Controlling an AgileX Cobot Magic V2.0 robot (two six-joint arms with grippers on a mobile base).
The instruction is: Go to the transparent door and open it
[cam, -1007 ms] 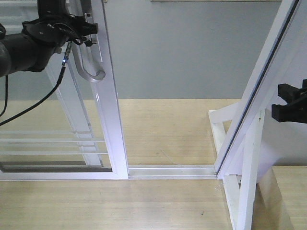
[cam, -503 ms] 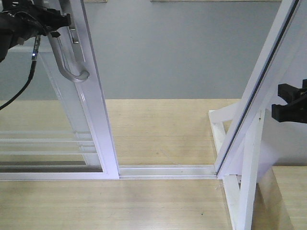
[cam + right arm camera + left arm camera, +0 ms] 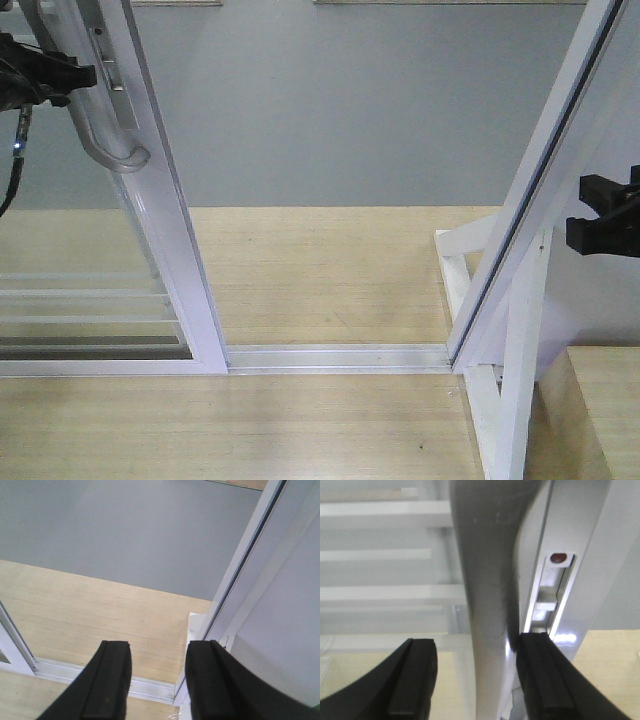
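The door [image 3: 150, 220] stands at the left of the front view, its lower corner on the floor track [image 3: 335, 357]. A wide gap lies between its edge and the fixed frame [image 3: 540, 190] at right. The left gripper [image 3: 475, 680] straddles the handle [image 3: 100, 130]; the right finger touches it, the left stands off, so the jaws are parted. The right gripper [image 3: 155, 680] is spread, holding nothing, near the frame.

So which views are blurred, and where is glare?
Left wrist view: the handle and the fingers are soft, too near the lens; a bright glint sits beside the door frame. Front view: sharp, with reflections on the glass. Right wrist view: fingers slightly soft.
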